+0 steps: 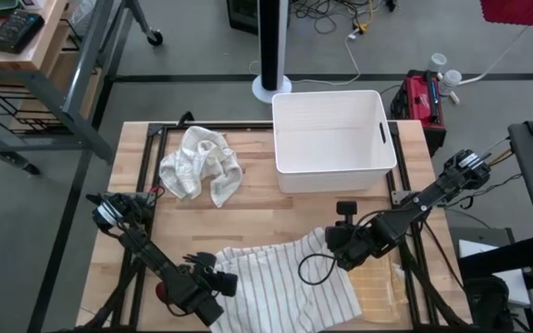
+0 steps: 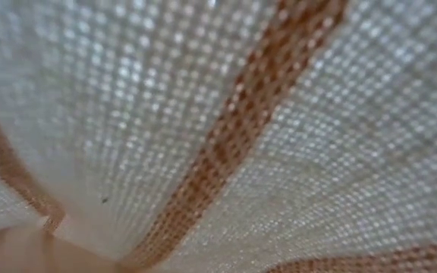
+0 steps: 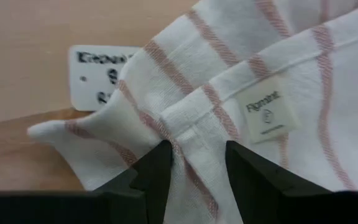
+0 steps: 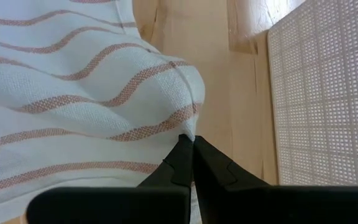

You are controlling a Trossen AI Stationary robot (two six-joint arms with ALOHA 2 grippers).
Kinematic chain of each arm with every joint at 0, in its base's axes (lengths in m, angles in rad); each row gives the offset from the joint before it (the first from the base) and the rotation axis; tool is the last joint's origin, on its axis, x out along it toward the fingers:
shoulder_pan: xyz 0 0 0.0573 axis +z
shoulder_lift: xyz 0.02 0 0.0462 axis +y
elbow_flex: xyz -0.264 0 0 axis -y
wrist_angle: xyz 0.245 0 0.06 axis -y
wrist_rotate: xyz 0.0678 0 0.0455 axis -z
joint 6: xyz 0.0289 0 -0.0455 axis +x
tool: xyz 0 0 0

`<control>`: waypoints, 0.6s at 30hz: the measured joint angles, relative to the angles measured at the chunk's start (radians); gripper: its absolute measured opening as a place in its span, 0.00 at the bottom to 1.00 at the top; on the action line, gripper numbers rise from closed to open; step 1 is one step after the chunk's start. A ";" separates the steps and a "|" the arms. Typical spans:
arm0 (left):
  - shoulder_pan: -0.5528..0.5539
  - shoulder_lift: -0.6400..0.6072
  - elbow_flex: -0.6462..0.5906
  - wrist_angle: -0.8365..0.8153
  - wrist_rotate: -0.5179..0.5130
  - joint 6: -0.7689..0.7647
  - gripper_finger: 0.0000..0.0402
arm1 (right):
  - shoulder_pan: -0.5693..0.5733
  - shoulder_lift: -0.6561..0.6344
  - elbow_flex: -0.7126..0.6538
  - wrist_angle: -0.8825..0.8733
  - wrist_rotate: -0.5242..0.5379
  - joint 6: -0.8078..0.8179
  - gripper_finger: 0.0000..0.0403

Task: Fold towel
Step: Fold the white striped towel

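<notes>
Left pincer (image 3: 194, 163) fingers parted, straddling a raised fold of the striped towel (image 1: 285, 277) at its far-left corner; cloth sits between the fingers, not pinched. Right pincer (image 4: 193, 146) closed tight on the towel's edge at its right side. Wooden surface (image 1: 257, 208) also carries a white bin (image 1: 331, 139) and a crumpled white cloth (image 1: 202, 165), both well apart from the towel. Grey floor around. Towel white with reddish stripes, rumpled, near front edge; small label (image 3: 267, 112) visible.

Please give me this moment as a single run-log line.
striped towel: partly folded, front of table | left tool: open around its edge | right tool: shut on striped towel | crumpled cloth: beside white bin
</notes>
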 joint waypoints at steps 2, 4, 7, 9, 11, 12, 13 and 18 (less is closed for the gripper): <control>0.000 0.000 0.006 -0.002 -0.001 0.000 0.35 | 0.000 0.000 0.000 0.002 0.000 0.000 0.00; 0.000 0.000 0.009 -0.002 0.000 0.001 0.35 | 0.000 0.000 0.000 0.003 0.000 0.000 0.00; 0.000 0.000 0.009 -0.027 0.012 0.027 0.36 | 0.000 0.000 0.000 0.007 0.000 0.000 0.00; 0.000 0.000 0.008 -0.070 0.041 0.039 0.36 | 0.000 0.000 0.000 0.007 0.000 0.000 0.00; 0.000 0.000 0.008 -0.126 0.087 0.033 0.36 | 0.000 0.000 0.000 0.009 0.000 0.000 0.00; 0.000 0.000 0.008 -0.146 0.103 0.024 0.36 | 0.000 0.000 0.000 0.010 0.000 0.000 0.00; -0.001 0.000 0.009 -0.154 0.105 0.022 0.36 | 0.000 0.000 0.000 0.010 0.000 0.000 0.00; -0.001 -0.002 0.044 -0.148 0.051 0.039 0.34 | 0.000 0.000 0.000 0.013 0.000 0.000 0.00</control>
